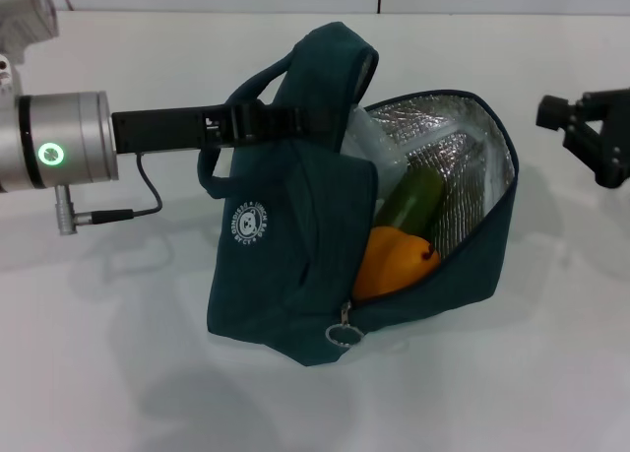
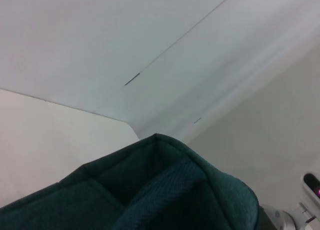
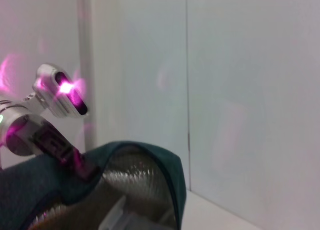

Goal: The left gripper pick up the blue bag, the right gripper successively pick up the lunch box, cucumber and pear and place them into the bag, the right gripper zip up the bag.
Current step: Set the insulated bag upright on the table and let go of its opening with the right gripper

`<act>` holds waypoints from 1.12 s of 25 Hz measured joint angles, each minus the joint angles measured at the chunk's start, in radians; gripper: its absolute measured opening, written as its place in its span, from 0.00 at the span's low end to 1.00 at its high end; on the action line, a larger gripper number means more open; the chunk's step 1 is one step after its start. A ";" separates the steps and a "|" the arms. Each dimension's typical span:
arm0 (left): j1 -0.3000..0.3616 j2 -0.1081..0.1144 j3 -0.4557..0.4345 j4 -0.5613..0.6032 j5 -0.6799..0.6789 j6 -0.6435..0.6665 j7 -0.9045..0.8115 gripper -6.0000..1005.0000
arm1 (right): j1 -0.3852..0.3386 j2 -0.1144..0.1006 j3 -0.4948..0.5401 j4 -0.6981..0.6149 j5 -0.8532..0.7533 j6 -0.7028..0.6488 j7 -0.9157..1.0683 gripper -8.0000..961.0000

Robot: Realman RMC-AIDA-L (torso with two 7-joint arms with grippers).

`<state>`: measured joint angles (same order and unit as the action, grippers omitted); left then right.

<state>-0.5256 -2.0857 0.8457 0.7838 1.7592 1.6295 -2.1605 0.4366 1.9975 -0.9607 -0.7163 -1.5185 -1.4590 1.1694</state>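
Note:
The blue bag (image 1: 285, 245) stands on the white table, its top held up, mouth open to the right and silver lining showing. My left gripper (image 1: 271, 120) reaches in from the left and is shut on the bag's top. Inside the bag lie the clear lunch box (image 1: 377, 142) at the back, the cucumber (image 1: 411, 201) and the orange-yellow pear (image 1: 394, 260) at the front. The zipper's ring pull (image 1: 342, 334) hangs at the low front end. My right gripper (image 1: 583, 139) hovers shut and empty to the right of the bag. The bag's fabric (image 2: 165, 190) fills the left wrist view's lower part; the right wrist view shows its lined opening (image 3: 135, 177).
The white table (image 1: 512, 373) spreads all round the bag, with a white wall behind. A black cable (image 1: 148, 191) loops under the left wrist. The left arm (image 3: 47, 135) shows beyond the bag in the right wrist view.

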 joint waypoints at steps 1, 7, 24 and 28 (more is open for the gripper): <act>0.000 0.000 0.001 0.000 0.000 0.000 0.000 0.05 | -0.008 -0.001 0.000 0.001 0.001 -0.001 0.000 0.01; 0.003 -0.001 0.004 0.000 0.000 0.001 -0.001 0.05 | -0.043 -0.009 0.000 0.014 -0.002 -0.003 0.001 0.04; 0.008 0.000 0.004 0.000 0.000 0.001 0.002 0.05 | 0.017 0.014 -0.012 0.101 -0.110 0.067 0.013 0.52; 0.007 0.000 0.003 -0.012 0.000 0.001 0.002 0.05 | 0.019 0.015 -0.013 0.109 -0.110 0.085 0.006 0.64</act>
<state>-0.5186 -2.0861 0.8492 0.7714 1.7592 1.6307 -2.1583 0.4560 2.0122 -0.9740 -0.6076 -1.6285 -1.3739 1.1754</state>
